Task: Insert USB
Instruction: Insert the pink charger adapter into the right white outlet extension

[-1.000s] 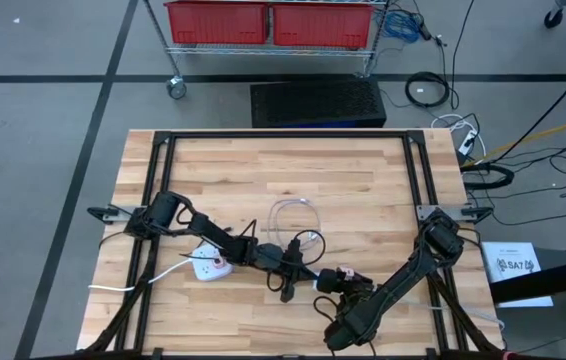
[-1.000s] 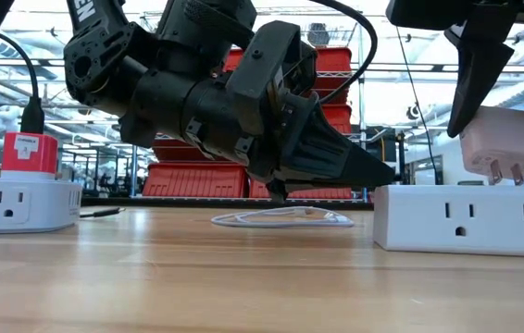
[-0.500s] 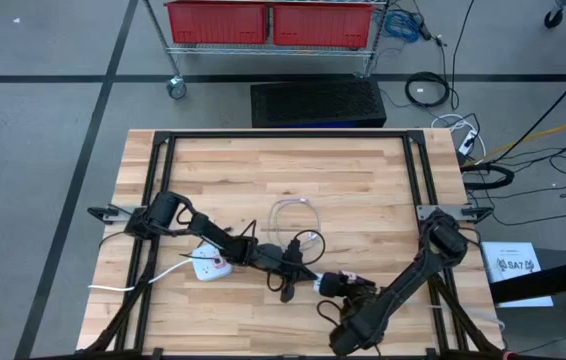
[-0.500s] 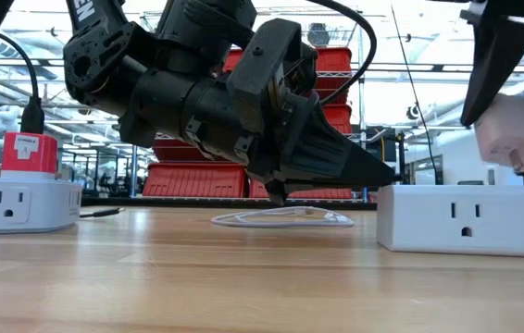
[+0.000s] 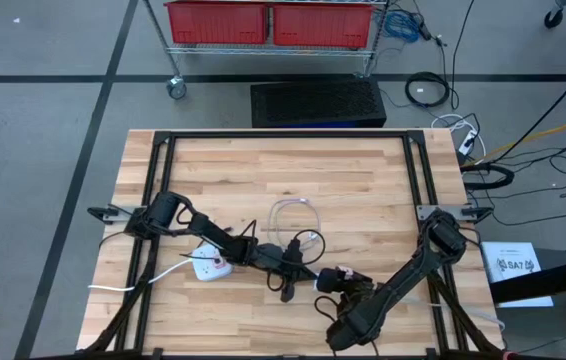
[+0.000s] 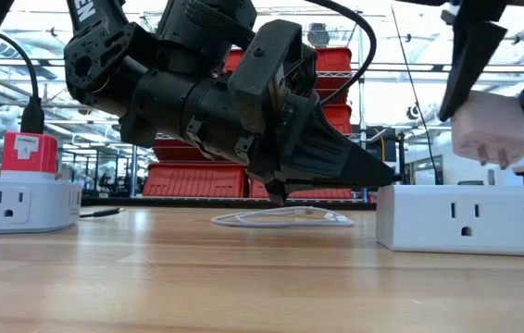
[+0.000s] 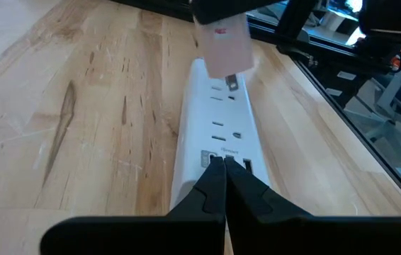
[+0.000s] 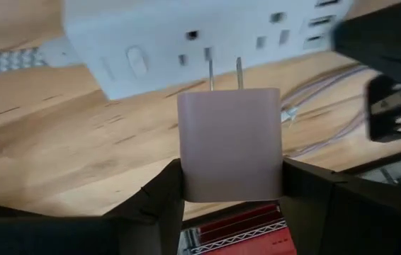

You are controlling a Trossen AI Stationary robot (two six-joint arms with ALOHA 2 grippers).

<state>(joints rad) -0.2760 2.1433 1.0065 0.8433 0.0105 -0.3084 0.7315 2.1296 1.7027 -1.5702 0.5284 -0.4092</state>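
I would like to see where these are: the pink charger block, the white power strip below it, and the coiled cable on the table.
pink charger block (image 8: 232, 142), right wrist view, middle of its flat face
white power strip (image 7: 215, 134), left wrist view, top face between outlets
coiled cable (image 6: 280, 218), low view, front of the loop

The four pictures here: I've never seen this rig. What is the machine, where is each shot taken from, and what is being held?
Two dark robot arms work at a wooden table. One picture looks straight down, one sits at tabletop height, and two ride on the wrists. The right gripper holds a pale charger block, prongs aimed at a white power strip but not yet in it. The left gripper is shut, its tip at the strip's small ports. A second strip with a red plug and a coiled cable also lie there.
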